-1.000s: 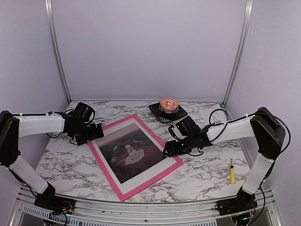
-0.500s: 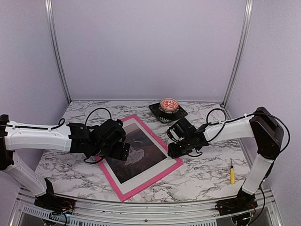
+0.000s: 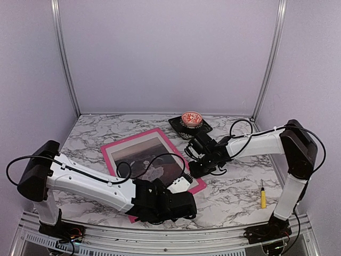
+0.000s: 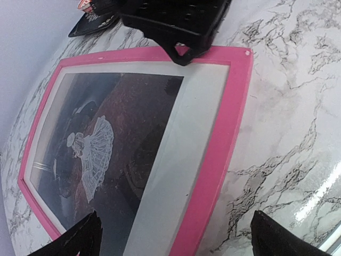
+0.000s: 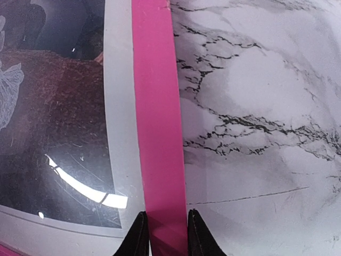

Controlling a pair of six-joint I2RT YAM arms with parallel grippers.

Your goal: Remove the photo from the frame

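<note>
The large pink-bordered picture frame (image 3: 128,137) lies flat in the middle of the white marble worktop (image 3: 234,186), the dark brown-red paper photo (image 4: 117,138) inside it. The left gripper (image 3: 181,205) hovers at the near corner, jaws wide apart. The right gripper (image 5: 164,237) straddles the right border and is pinching it. A one-sided pull could skid the frame.
</note>
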